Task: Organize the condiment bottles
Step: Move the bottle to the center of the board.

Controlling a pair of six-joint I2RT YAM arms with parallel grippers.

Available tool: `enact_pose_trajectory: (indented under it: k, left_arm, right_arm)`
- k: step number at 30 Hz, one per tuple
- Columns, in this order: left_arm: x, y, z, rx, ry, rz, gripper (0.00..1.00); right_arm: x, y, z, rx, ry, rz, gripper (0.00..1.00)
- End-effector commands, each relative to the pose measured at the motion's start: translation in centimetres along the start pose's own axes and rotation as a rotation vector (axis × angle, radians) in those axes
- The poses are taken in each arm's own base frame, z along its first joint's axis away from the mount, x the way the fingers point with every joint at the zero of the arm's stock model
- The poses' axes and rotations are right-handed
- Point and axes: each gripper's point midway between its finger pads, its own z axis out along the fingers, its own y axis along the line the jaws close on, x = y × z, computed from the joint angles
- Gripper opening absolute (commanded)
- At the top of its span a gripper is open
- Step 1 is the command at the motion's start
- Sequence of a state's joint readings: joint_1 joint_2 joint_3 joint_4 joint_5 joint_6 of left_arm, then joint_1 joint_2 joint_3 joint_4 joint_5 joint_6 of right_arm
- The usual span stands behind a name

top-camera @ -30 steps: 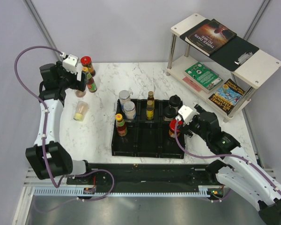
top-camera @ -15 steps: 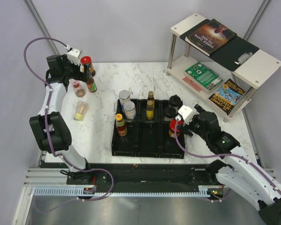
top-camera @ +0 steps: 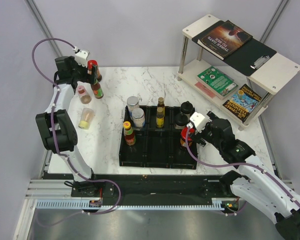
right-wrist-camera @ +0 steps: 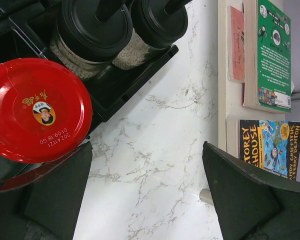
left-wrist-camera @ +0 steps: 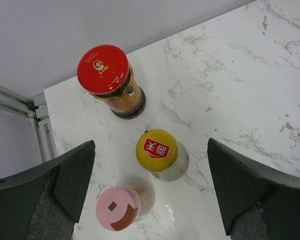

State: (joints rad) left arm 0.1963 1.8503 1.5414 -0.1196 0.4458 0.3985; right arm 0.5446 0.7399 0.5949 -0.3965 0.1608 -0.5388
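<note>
My left gripper (left-wrist-camera: 150,187) is open and empty, high above three bottles at the table's back left: a red-capped jar (left-wrist-camera: 104,70), a yellow-capped bottle (left-wrist-camera: 157,150) and a pink-lidded shaker (left-wrist-camera: 119,208). In the top view it (top-camera: 88,76) hovers by the red-capped jar (top-camera: 92,67). My right gripper (right-wrist-camera: 147,190) is open over bare marble just right of the black tray (right-wrist-camera: 135,75). Its left finger is beside a red-capped jar (right-wrist-camera: 37,107) that stands in the tray. Two black-lidded jars (right-wrist-camera: 92,30) stand behind it.
The tray (top-camera: 121,155) also holds two silver-lidded jars (top-camera: 133,102), a yellow-capped sauce bottle (top-camera: 128,131) and a slim dark bottle (top-camera: 160,112). A small clear jar (top-camera: 86,117) lies on the marble left of it. A white two-tier shelf (top-camera: 285,67) with books (right-wrist-camera: 272,55) stands at the right.
My left arm has shifted slightly back and right, keeping its gripper over the three bottles in the corner. The right arm and the tray's bottles have not moved.
</note>
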Motion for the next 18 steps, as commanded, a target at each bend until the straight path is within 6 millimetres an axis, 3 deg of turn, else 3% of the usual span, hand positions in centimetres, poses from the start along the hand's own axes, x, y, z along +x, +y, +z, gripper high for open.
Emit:
enact_pose_trajectory:
  k: [1,3,7,12,18]
  left_arm:
    - [-1.8,1.0,1.1,-0.033,-0.051,0.058,0.99]
    - [-1.6,1.1,1.5,-0.034,-0.049,0.06,0.99]
    - [-1.3,1.1,2.1,-0.028,-0.046,0.058,0.87]
    - [-1.1,1.2,2.8,-0.027,-0.043,0.058,0.8]
    - [-0.7,0.8,3.2,-0.017,-0.034,0.061,0.62]
  right_arm:
    - [0.1,-0.4,0.2,0.024,0.001,0.006,0.98]
    - [0.1,-0.4,0.2,0.024,0.001,0.004,0.98]
    - [0.2,-0.3,0.2,0.023,0.003,0.002,0.98]
    - [0.2,-0.3,0.2,0.022,0.005,0.0,0.98]
    - [0.3,-0.3,0.2,0.021,0.006,0.0,0.98]
